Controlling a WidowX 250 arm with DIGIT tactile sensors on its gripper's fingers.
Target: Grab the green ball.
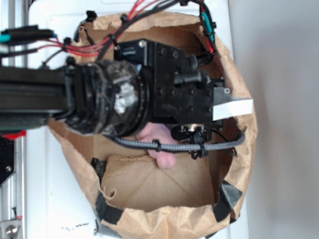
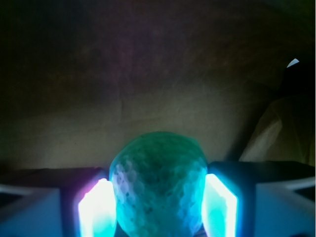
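In the wrist view the green ball (image 2: 158, 170) fills the space between my gripper's (image 2: 158, 210) two glowing pads. It is mint green with a knitted, dimpled surface. The left pad (image 2: 97, 210) and the right pad (image 2: 219, 207) both press against its sides, so the gripper is shut on it. Behind the ball is the brown paper of the bag's inside. In the exterior view the arm's black wrist block (image 1: 174, 84) reaches down into the bag and hides both the ball and the fingers.
An open brown paper bag (image 1: 164, 221) with black tape at its corners surrounds the arm. A pink plush (image 1: 160, 147) lies on the bag's floor under the wrist. A braided cable (image 1: 164, 145) and red wires (image 1: 99, 42) run along the arm.
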